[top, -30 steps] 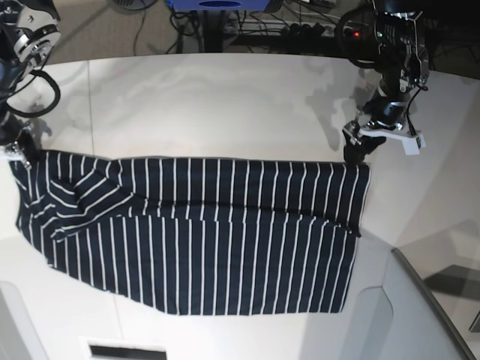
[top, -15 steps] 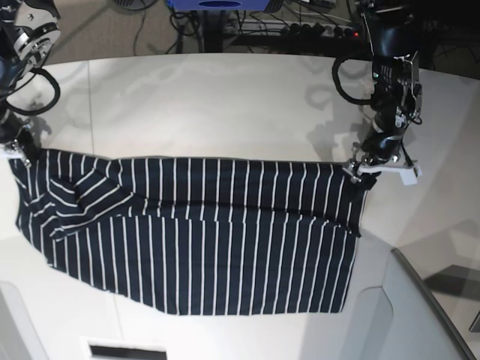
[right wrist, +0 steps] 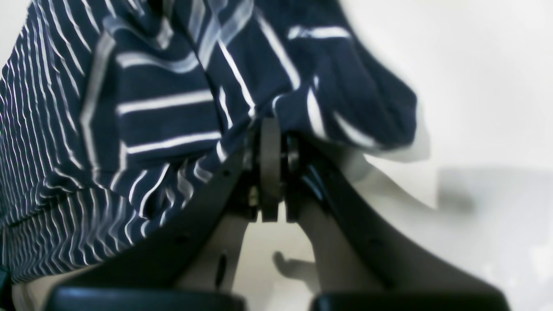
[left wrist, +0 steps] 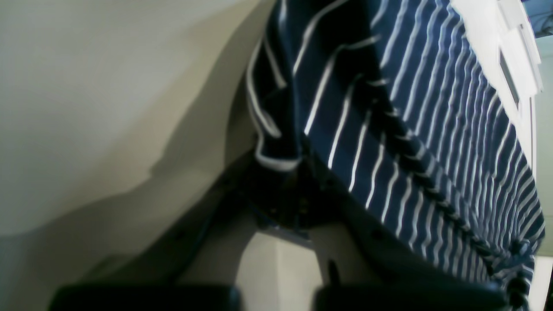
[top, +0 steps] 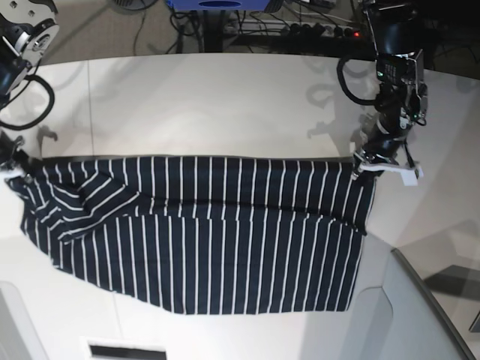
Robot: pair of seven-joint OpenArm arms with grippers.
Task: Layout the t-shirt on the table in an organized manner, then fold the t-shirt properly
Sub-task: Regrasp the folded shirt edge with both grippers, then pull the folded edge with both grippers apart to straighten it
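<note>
2 grippers are at work, each pinched tight on a far corner of the t-shirt [top: 202,232]. At the scene's right, the left gripper [top: 365,160] has its jaws pressed together on the shirt's far right corner; the left wrist view shows a bunched fold of striped cloth [left wrist: 276,129] caught between its dark fingers [left wrist: 268,203]. At the scene's left edge, the right gripper [top: 16,166] nips the far left corner, and its wrist view shows the 2 fingertips [right wrist: 270,172] pressed flat together with fabric gathered at their tips. Only 1 t-shirt is present, lying across the near half of the table [top: 225,105], its far edge drawn into a nearly straight line between the 2 grippers. A folded layer runs along the far side of the shirt, and a sleeve fold [top: 82,206] shows near the left end. Its near edge slants, coming nearer toward the right. Bare white tabletop stretches wide beyond the far edge, while less room remains on the near side, where the table's curved edge [top: 420,292] cuts in at the right. Cables [top: 300,30] lie on the floor past the far rim.
</note>
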